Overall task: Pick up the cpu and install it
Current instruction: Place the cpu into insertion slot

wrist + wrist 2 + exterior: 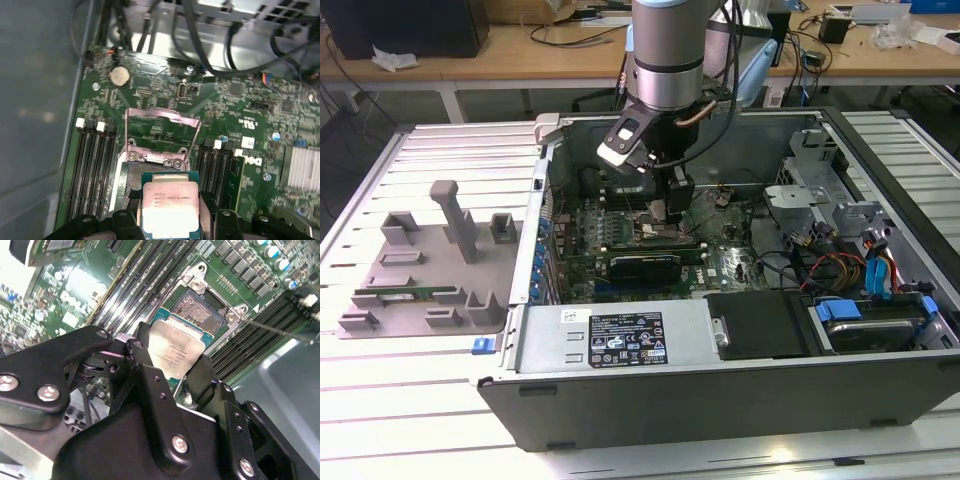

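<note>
1. We saw the gripper (170, 365) clamped on the cpu (176, 351) — a finger at each side edge.
2. The cpu hung over one edge of the open socket (202, 310) — its frame (161, 131) raised — inside the case (620, 390).

Shiny silver top and teal-green rim on the cpu (176, 351). Matte black gripper (169, 362) with silver screws. Dark green motherboard (150, 92), black memory slots (92, 165), silver socket frame (162, 116). Grey computer case (720, 400). White ribbed-stripe table (450, 140). Plain grey fixture tray (420, 265), green memory stick (405, 296). Blue, red and orange cables (885, 270).
</note>
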You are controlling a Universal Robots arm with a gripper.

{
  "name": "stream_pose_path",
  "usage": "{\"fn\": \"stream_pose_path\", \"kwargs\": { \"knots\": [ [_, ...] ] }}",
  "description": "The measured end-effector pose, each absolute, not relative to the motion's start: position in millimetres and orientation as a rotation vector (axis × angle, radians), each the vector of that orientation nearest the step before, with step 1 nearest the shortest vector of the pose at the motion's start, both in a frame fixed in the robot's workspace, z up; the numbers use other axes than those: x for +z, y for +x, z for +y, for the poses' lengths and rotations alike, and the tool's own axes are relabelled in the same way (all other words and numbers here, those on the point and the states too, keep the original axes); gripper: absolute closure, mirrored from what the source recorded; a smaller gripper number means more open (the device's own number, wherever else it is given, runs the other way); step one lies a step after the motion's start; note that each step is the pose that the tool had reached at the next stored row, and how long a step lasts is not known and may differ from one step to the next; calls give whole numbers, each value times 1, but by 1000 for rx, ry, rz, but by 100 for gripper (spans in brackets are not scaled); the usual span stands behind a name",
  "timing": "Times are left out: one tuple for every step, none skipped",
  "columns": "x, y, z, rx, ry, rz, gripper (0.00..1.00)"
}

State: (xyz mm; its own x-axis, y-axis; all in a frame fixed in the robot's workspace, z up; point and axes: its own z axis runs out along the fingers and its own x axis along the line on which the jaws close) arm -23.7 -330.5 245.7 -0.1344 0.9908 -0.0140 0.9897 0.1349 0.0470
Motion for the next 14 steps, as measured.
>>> {"fn": "stream_pose_path", "kwargs": {
  "knots": [
    [245,-24,-330,40,2056,2319,46],
    [245,-24,-330,40,2069,2308,46],
    [244,-24,-330,39,2076,2302,46],
    [243,-24,-330,39,2081,2297,46],
    [242,-24,-330,39,2085,2293,46],
    [241,-24,-330,39,2089,2290,46],
    [239,-24,-330,39,2096,2283,46],
    [237,-24,-330,38,2119,2261,46],
    [236,-24,-330,38,2136,2245,46],
    [236,-25,-330,37,2138,2243,46],
    [235,-26,-329,37,2138,2243,46],
    [234,-28,-328,37,2138,2243,46],
    [231,-28,-326,38,2138,2243,46],
    [230,-29,-326,38,2138,2243,46]
  ]
}}
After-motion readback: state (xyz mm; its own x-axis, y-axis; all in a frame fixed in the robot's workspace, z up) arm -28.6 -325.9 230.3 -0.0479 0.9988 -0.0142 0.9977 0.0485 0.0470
